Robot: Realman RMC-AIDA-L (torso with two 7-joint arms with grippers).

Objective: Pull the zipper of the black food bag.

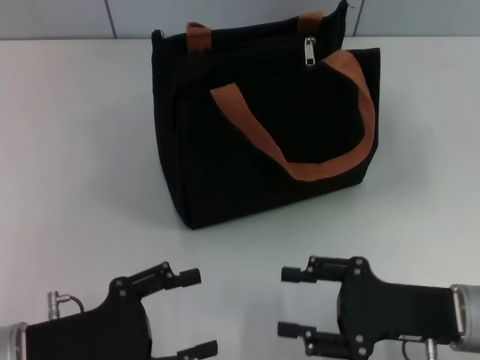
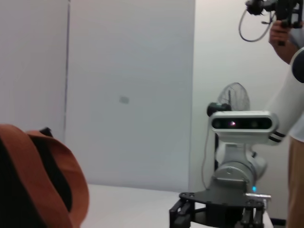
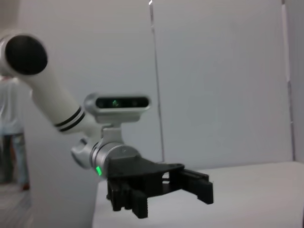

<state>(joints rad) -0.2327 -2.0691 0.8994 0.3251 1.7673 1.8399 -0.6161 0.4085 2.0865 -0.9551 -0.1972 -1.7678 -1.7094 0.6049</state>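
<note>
The black food bag (image 1: 255, 142) stands upright at the middle back of the white table (image 1: 82, 187), with two orange-brown loop handles (image 1: 330, 169). The silver zipper pull (image 1: 310, 51) hangs at the bag's top edge, toward its right end. My left gripper (image 1: 197, 313) is open and empty near the front edge, left of centre, well short of the bag. My right gripper (image 1: 289, 301) is open and empty beside it on the right. The left wrist view shows an orange handle (image 2: 71, 190) close by and the right gripper (image 2: 213, 217) farther off. The right wrist view shows the left gripper (image 3: 175, 199).
A grey panelled wall (image 1: 225, 15) runs behind the table. Bare white table lies between the grippers and the bag and on both sides of it. In the left wrist view a person (image 2: 289, 33) and a fan (image 2: 232, 97) stand beyond the table.
</note>
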